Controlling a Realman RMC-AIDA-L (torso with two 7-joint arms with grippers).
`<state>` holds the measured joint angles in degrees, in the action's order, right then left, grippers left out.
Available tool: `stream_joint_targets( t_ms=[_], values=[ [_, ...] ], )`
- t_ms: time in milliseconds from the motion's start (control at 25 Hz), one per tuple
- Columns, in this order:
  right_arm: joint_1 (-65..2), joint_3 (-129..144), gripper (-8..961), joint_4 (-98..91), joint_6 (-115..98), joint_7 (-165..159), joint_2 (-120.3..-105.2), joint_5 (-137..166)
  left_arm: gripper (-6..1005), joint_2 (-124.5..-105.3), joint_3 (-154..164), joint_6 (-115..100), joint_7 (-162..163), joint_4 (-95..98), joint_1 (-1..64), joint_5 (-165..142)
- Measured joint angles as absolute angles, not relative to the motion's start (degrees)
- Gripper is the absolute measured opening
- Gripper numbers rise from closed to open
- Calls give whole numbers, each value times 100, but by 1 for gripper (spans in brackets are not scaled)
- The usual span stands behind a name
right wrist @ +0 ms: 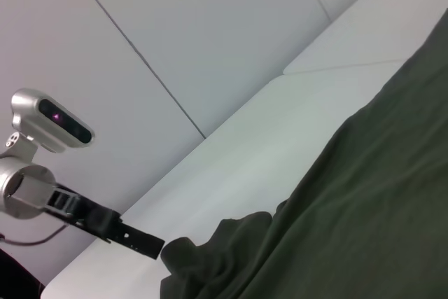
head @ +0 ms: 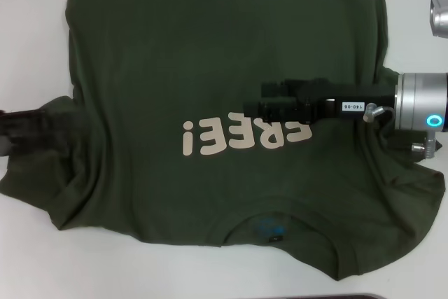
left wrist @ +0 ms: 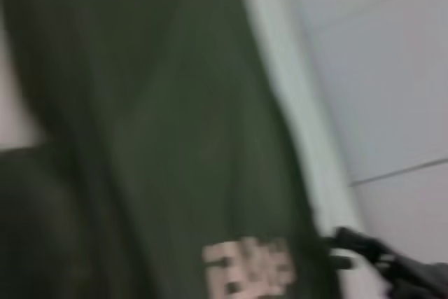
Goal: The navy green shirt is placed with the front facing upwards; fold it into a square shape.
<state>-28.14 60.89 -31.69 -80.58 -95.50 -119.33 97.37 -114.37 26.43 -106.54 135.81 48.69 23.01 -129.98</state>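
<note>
The navy green shirt (head: 210,54) lies front up on the white table (head: 28,19), its collar near me and its cream "FREE!" lettering (head: 231,136) upside down to me. My right gripper (head: 255,103) reaches in from the right and hovers over the chest, covering the first letter; its jaws look open. It shows far off in the left wrist view (left wrist: 343,248), beside the lettering (left wrist: 245,271). My left gripper (head: 10,127) is at the shirt's left sleeve (head: 49,131). In the right wrist view it (right wrist: 150,243) is shut just short of the bunched, raised sleeve (right wrist: 203,250).
The shirt's hem runs past the far edge of the head view. Bare white table shows left of the shirt, at the right (head: 420,26) and along the near edge (head: 105,264). A grey panelled wall (right wrist: 175,26) stands behind the table.
</note>
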Motion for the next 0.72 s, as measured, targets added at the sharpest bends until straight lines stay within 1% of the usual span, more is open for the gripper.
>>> stream_joint_targets(
  t_ms=[160, 360, 720],
  values=[
    [-2820, 6093, 913, -3178, -7994, -9621, -11892, 9743, 868, -11232, 2471, -10804, 13882, 5122, 2454, -13480],
    [-2813, 6101, 913, -3142, -7876, -9648, -11881, 9757, 822, -11198, 2458, -10707, 13937, 5221, 2551, -13838],
    [-2824, 6086, 912, -3136, -7835, -9748, -11882, 9903, 780, -11191, 2480, -10074, 14018, 5216, 2695, -14495]
  ],
)
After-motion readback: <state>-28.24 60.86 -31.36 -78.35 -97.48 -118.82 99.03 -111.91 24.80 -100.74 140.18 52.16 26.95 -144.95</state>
